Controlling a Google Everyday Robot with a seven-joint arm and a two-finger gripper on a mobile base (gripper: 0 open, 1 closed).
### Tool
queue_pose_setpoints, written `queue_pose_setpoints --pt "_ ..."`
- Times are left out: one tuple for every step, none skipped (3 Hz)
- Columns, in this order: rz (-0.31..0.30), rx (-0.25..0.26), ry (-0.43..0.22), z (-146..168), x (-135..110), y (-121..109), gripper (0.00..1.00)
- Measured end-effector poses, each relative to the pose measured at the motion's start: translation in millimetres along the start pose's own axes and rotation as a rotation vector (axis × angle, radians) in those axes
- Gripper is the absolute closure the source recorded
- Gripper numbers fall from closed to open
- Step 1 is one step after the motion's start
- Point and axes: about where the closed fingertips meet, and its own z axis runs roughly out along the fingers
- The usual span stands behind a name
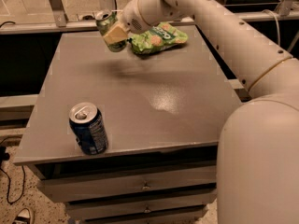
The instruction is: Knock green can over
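The green can (105, 21), light-green mottled with a silver top, is near the table's far edge, tilted and lifted off the surface. My gripper (114, 33) is shut on it, and a yellowish finger pad (115, 32) covers its lower front. The arm reaches in from the right, over the far right part of the table. The can's shadow lies on the table below it.
A dark blue can (88, 128) stands upright near the front left corner of the grey table (159, 101). A flat green snack bag (159, 37) lies at the far edge, just right of the gripper. Metal frame legs stand behind the table.
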Motion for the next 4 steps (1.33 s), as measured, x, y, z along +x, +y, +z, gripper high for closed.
queue_pose_setpoints --pt "-0.004 -0.055 0.096 -32 19 -3 1.0" --pt "-0.021 -0.2 0.171 -43 36 27 1.0" --pt "-0.069 -0.387 0.242 -45 46 75 1.0" --pt "-0.13 -0.515 0.321 -47 53 107 1.0"
